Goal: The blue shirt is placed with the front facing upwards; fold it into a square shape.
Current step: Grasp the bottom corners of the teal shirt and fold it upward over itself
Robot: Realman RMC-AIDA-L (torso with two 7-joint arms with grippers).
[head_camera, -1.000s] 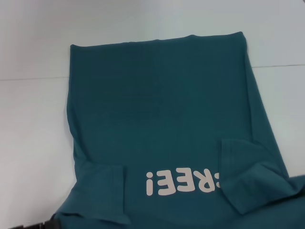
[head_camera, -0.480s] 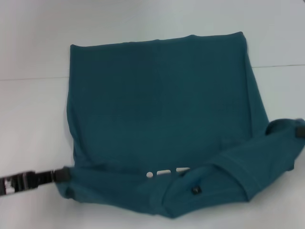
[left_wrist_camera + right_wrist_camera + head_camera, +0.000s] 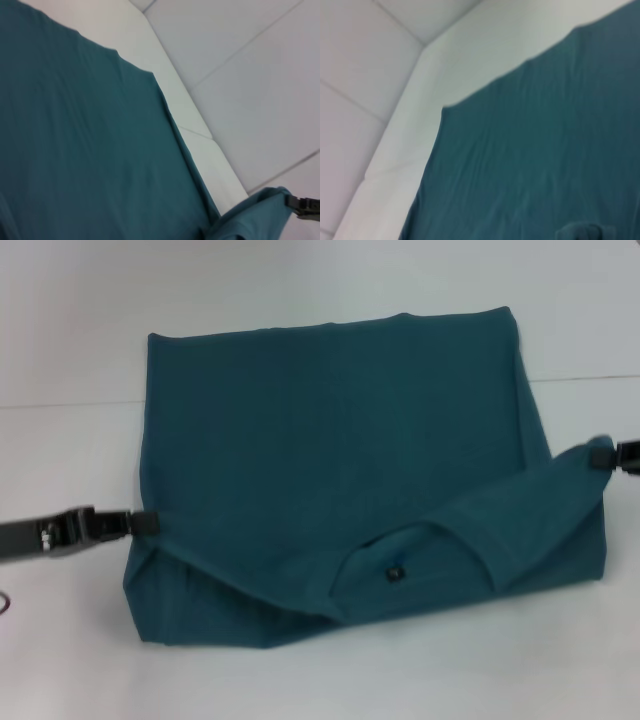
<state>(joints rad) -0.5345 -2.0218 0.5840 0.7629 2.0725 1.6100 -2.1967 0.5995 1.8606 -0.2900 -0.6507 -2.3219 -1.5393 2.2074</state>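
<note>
The blue shirt (image 3: 330, 440) lies on the white table (image 3: 70, 330), its near part lifted and folded back toward the far hem. The round neck and a small dark tag (image 3: 397, 572) face up on the folded flap, and the chest print is hidden. My left gripper (image 3: 143, 523) is shut on the flap's left corner, just above the table. My right gripper (image 3: 606, 455) is shut on the right corner and holds it higher. In the left wrist view the shirt (image 3: 85, 150) covers the left part of the picture, with the right gripper (image 3: 299, 205) pinching cloth farther off. The right wrist view shows the shirt (image 3: 535, 160), with the table edge and floor tiles on its left.
A thin seam (image 3: 60, 405) crosses the white table on both sides of the shirt. The table edge (image 3: 395, 135) and pale floor tiles (image 3: 250, 65) show in the wrist views. A dark loop (image 3: 4, 602) sits at the left border.
Both grippers have carried the shirt's near edge up and farther away. The fold has covered the print, and the neck tag has moved away from me.
</note>
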